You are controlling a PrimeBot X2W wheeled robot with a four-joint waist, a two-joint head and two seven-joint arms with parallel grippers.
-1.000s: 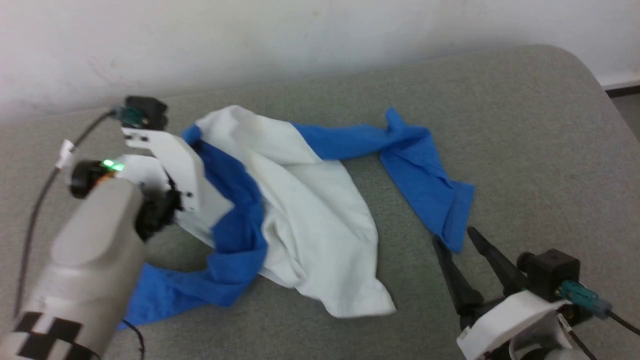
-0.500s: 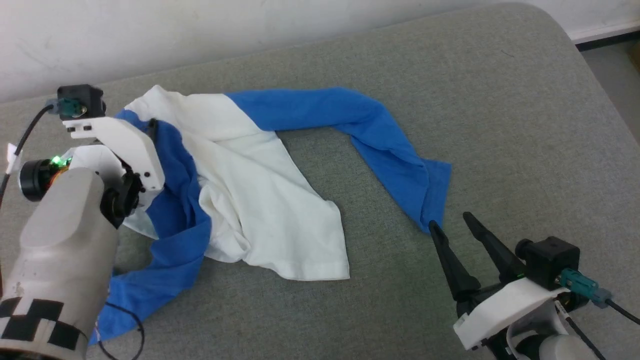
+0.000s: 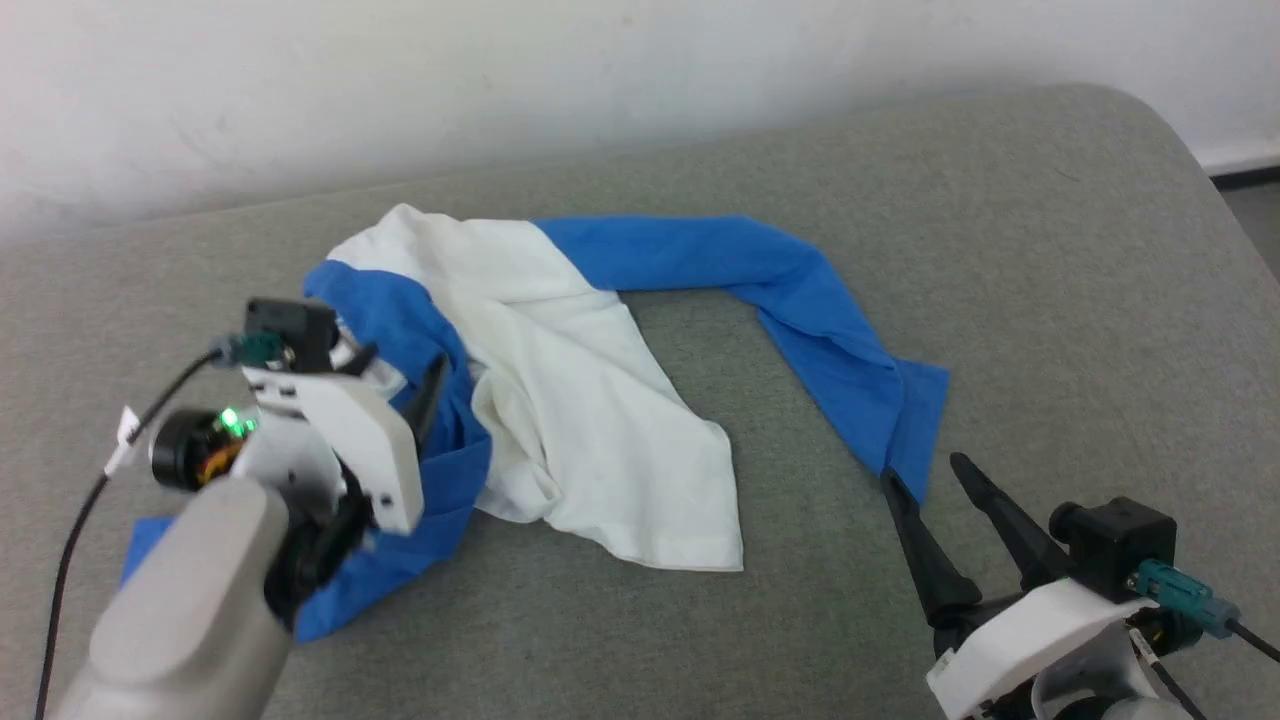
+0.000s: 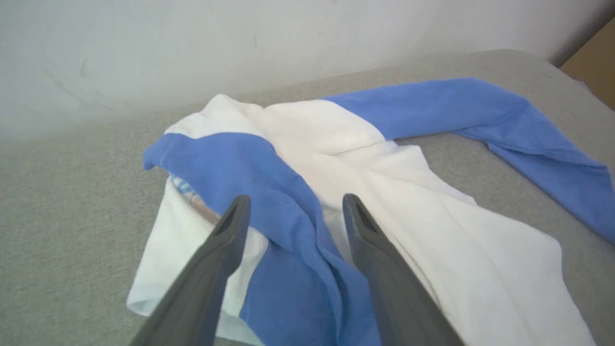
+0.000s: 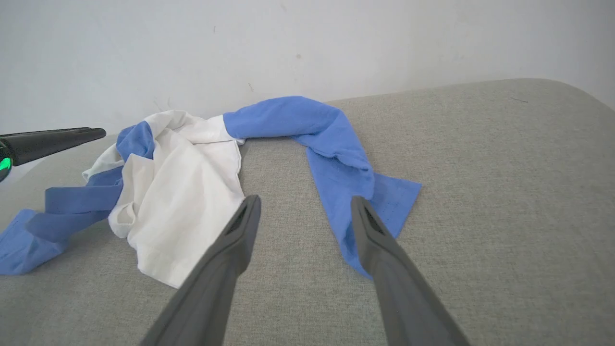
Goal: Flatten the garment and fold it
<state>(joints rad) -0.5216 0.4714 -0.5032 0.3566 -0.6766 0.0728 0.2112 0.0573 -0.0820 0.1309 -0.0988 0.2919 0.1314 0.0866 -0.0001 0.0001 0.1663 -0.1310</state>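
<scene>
The left gripper [image 3: 405, 358] hangs over the left part of the garment [image 3: 590, 400] with its two dark fingers spread wide. In the left wrist view, the left gripper [image 4: 295, 199] straddles a band of blue cloth [image 4: 269, 192] that runs between the fingers, but nothing is pinched. Whether the fingertips touch the cloth cannot be told.

The right gripper [image 3: 922, 470] sits at the near right, also wide open and holding nothing. Its left fingertip is just beside the near edge of the blue cuff [image 3: 915, 400]. In the right wrist view, the right gripper [image 5: 305, 199] frames bare grey padding, with the cuff [image 5: 394, 202] just behind its right finger. Contact cannot be told.

The garment [image 5: 182, 187] lies crumpled on the grey padded surface [image 3: 1050, 250], left of centre and toward the far side by the white wall [image 3: 600, 70]. One blue sleeve [image 3: 700, 260] runs right along the far side, then bends nearer to end at the cuff. The other blue sleeve [image 3: 440, 510] trails to the near left beneath the left arm.
</scene>
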